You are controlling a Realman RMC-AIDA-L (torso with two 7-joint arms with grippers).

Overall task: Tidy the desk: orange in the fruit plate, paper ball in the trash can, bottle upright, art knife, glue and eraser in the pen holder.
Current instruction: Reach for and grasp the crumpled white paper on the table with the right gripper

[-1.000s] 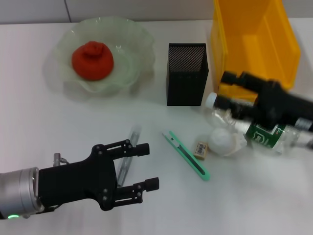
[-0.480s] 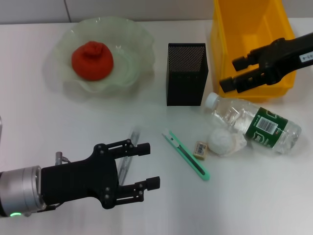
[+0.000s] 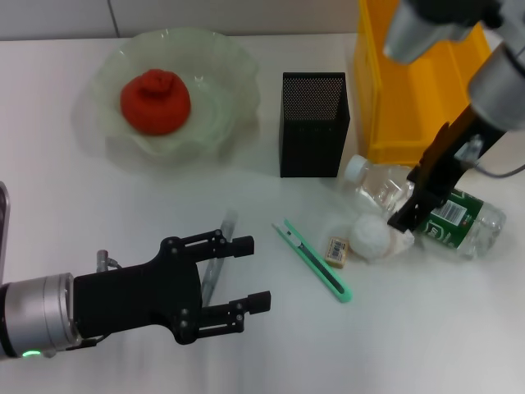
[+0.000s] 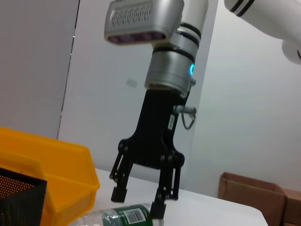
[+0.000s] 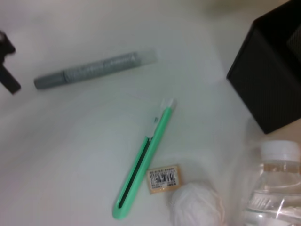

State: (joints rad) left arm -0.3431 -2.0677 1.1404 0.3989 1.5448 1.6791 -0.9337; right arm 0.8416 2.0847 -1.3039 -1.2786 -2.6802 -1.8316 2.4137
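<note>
The orange [image 3: 155, 101] lies in the fruit plate [image 3: 223, 51] at the back left of the desk [image 3: 459, 345]. The pen holder [image 3: 314, 123] stands in the middle, with the trash can [image 3: 426, 74] to its right. The bottle [image 3: 447, 215] lies on its side in front of the trash can. The paper ball [image 3: 373, 236], eraser [image 3: 337, 250] and art knife [image 3: 316, 260] lie beside it. My right gripper [image 3: 410, 205] is open and points down over the bottle [image 4: 127, 215] and the paper ball. My left gripper [image 3: 250, 274] is open and empty over the glue [image 3: 215, 263].
The right wrist view shows the glue [image 5: 94, 69], art knife [image 5: 143, 165], eraser [image 5: 163, 179], paper ball [image 5: 197, 209], the bottle's cap [image 5: 280, 150] and the pen holder [image 5: 273, 80]. A cardboard box [image 4: 254, 197] stands beyond the desk.
My right arm has swung from over the trash can down to the bottle and paper ball, fingers pointing down. My left gripper has barely moved.
</note>
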